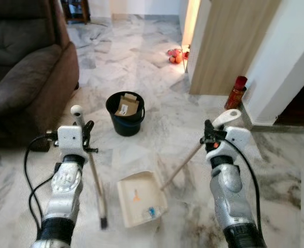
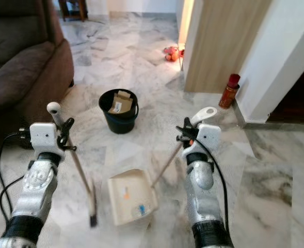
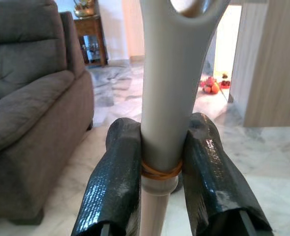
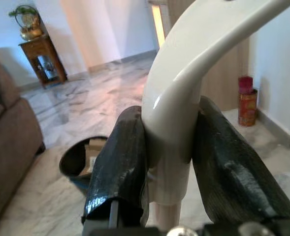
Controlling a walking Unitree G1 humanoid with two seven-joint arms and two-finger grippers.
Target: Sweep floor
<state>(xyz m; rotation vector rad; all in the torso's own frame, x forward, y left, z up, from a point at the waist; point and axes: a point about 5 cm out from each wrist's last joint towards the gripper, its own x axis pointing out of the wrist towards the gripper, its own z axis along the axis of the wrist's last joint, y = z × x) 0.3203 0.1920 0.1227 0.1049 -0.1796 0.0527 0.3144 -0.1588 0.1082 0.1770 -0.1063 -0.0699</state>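
My left gripper is shut on the white handle of a broom, whose dark bristles rest on the marble floor left of the dustpan. In the left wrist view its fingers clamp the broom handle. My right gripper is shut on the long handle of a cream dustpan that lies on the floor between my arms. A few small scraps, one orange and one blue, lie in the pan. The right wrist view has the fingers squeezing the curved dustpan handle.
A black bucket with cardboard inside stands ahead on the floor. A brown sofa is at the left. At the right stand a wooden panel, a red can and a white wall. Small red and orange things lie farther back.
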